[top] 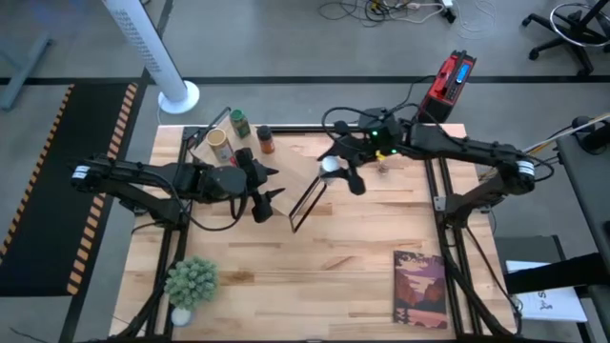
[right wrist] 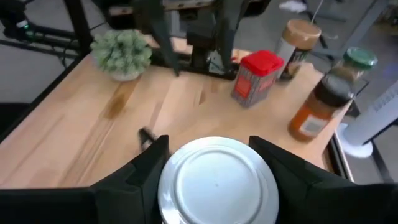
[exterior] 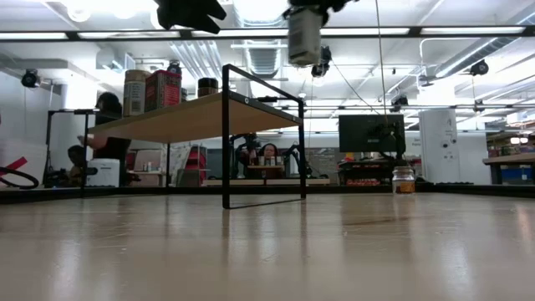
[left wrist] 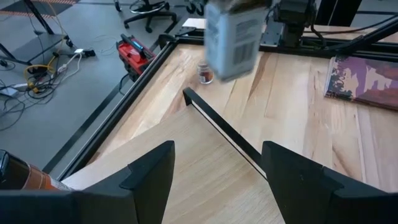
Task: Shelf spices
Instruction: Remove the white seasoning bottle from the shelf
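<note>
Right tool (top: 334, 170) held aloft over the black-framed end of the shelf (top: 286, 181), fingers (right wrist: 146, 171) pinched on either side of the white-lidded jar (right wrist: 217, 180). Seen from the low view, jar (exterior: 305, 35) hung well above the shelf board (exterior: 201, 117), touching nothing below.

Left tool (top: 267, 183) hovered over the middle of the shelf, fingers (left wrist: 149, 177) spread wide and gripping nothing, pale plank and black frame bar (left wrist: 224, 134) visible through the gap.

Already standing on the far part of the shelf: green-lidded jar (top: 238, 123), tan-topped jar (top: 219, 145), dark-lidded brown jar (top: 266, 141) and red boxy tin (right wrist: 256, 78), grouped close together. In the right wrist view, brown jar stood nearest, just beside the green-lidded one (right wrist: 356, 62), tan-topped jar (right wrist: 297, 38) behind the tin.

Small silvery-topped jar (top: 383, 166) left on the tabletop (top: 362, 238), apart from the shelf, near the right arm; shown small and upright in the low view (exterior: 404, 180).

Elsewhere on the tabletop: potted plant (top: 192, 283) at the near left corner, book (top: 420, 289) at the near right.
</note>
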Motion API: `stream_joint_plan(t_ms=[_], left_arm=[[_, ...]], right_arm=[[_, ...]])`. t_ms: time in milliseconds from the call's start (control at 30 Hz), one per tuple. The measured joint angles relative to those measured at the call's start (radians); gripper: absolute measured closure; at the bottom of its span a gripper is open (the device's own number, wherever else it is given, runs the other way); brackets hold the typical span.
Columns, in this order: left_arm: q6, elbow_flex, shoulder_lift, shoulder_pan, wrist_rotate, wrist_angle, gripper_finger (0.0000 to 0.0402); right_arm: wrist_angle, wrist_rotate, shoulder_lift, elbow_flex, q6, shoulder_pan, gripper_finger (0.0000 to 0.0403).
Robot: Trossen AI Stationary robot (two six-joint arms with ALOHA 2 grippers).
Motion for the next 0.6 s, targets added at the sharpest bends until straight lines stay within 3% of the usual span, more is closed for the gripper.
stream_joint_plan(t_ms=[367, 600], left_arm=[[-0.018, 0.000, -0.001, -0.009, 0.002, -0.015, 0.0171], [-0.018, 0.000, -0.002, -0.009, 0.001, -0.015, 0.0171]], right_arm=[[-0.270, 0.008, -0.129, -0.105, 0.101, 0.011, 0.0222], [-0.220, 0.061, -0.240, -0.327, 0.157, 0.011, 0.0222]])
